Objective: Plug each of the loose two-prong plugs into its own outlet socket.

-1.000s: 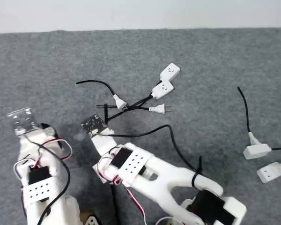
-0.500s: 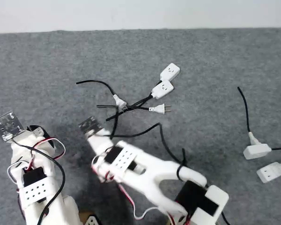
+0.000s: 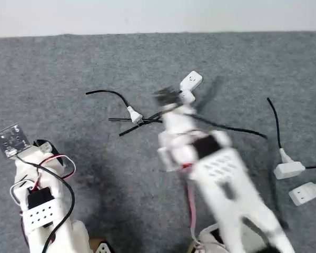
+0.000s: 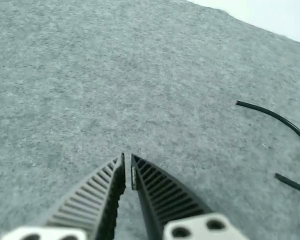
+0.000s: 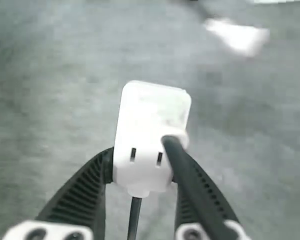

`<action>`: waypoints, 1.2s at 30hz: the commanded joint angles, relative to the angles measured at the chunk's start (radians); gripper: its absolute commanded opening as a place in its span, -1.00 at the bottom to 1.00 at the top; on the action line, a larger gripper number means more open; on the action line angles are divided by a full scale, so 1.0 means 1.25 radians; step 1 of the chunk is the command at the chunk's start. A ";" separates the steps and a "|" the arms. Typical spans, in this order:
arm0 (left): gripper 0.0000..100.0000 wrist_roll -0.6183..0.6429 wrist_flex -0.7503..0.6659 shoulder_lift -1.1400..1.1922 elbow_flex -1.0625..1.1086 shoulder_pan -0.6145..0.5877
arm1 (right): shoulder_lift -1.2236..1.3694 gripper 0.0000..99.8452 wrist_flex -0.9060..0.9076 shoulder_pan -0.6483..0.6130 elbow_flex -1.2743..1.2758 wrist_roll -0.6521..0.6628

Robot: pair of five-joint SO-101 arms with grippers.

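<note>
In the right wrist view a white outlet socket (image 5: 150, 135) with two slots sits between my right gripper's (image 5: 138, 150) fingers, which press on both its sides; its black cord runs back between them. From above, that right gripper (image 3: 174, 100) is over the carpet in front of the pair of sockets. A loose white two-prong plug (image 3: 134, 114) on a black cord lies to their left. My left gripper (image 4: 127, 162) is shut on nothing, above bare carpet at the front left.
Another white plug (image 3: 288, 168) and a white socket (image 3: 304, 193) lie at the right edge with a black cord (image 3: 275, 121). Black cords (image 3: 108, 93) cross near the middle. The grey carpet (image 3: 68, 68) ends at a pale wall behind.
My right arm has swung fast from the front middle to the back right, in front of the pair of sockets, and now hides the plug that lay beside them. The left arm shifted slightly left.
</note>
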 commanded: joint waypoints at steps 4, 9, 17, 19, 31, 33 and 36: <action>-0.97 -0.061 0.041 -0.006 -0.034 0.054 | -0.230 -0.99 0.129 0.444 -0.031 0.152; -0.97 -0.155 0.102 -0.007 -0.035 0.112 | -0.174 -0.98 0.003 0.731 0.053 0.287; -0.97 -0.166 0.106 -0.006 -0.031 0.126 | 0.067 -0.98 -0.316 0.958 0.119 0.336; -0.97 -0.167 0.107 -0.006 -0.028 0.134 | 0.143 -0.98 -0.397 0.986 0.118 0.329; -0.58 -0.160 0.230 -0.006 -0.075 0.173 | 0.274 -0.41 -0.279 0.999 -0.005 0.300; -0.58 -0.130 0.247 -0.005 -0.093 0.177 | 0.255 -0.49 -0.192 0.997 -0.043 0.245; -0.59 -0.104 0.258 0.016 -0.131 0.196 | 0.218 -0.61 -0.091 0.995 -0.070 0.166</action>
